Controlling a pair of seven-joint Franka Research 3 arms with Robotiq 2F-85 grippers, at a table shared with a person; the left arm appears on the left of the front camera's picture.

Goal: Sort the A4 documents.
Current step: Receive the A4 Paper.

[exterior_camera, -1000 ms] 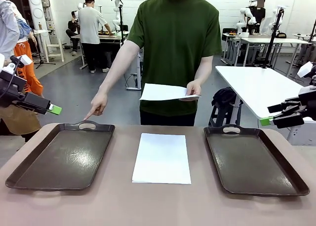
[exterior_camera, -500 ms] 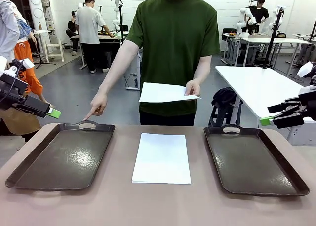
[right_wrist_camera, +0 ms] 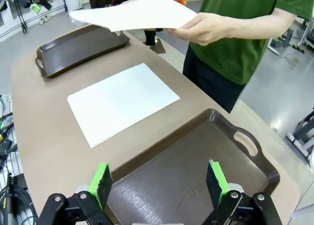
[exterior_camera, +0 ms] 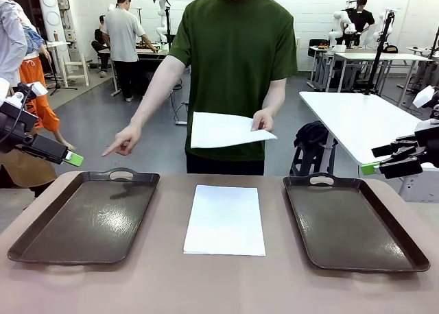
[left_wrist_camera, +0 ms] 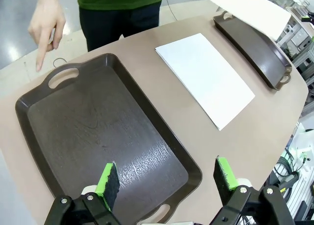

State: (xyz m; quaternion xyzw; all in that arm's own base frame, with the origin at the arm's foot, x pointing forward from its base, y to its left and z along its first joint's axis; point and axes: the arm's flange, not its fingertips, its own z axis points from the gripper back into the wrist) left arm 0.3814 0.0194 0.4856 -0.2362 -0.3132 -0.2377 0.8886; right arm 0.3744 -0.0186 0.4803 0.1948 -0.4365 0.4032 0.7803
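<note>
A white A4 document [exterior_camera: 225,219] lies flat on the table between two dark brown trays; it also shows in the left wrist view [left_wrist_camera: 205,77] and the right wrist view [right_wrist_camera: 122,101]. The person across the table holds another sheet [exterior_camera: 226,129] in one hand [exterior_camera: 263,120] at waist height. Their other hand [exterior_camera: 122,140] points down above the left tray [exterior_camera: 82,218]. My left gripper [left_wrist_camera: 167,178] hovers open over that tray's near end. My right gripper [right_wrist_camera: 159,180] hangs open above the right tray [exterior_camera: 353,221]. Nothing is between either pair of fingers.
Both trays are bare inside. A white side table [exterior_camera: 357,118] stands beyond the right tray. People and other workstations fill the room behind the person. The brown tabletop [exterior_camera: 219,283] has free room along its front edge.
The person's pointing hand has lifted from the left tray's far handle and drawn back and to the left. The held sheet tilted slightly. My left gripper drifted a little left.
</note>
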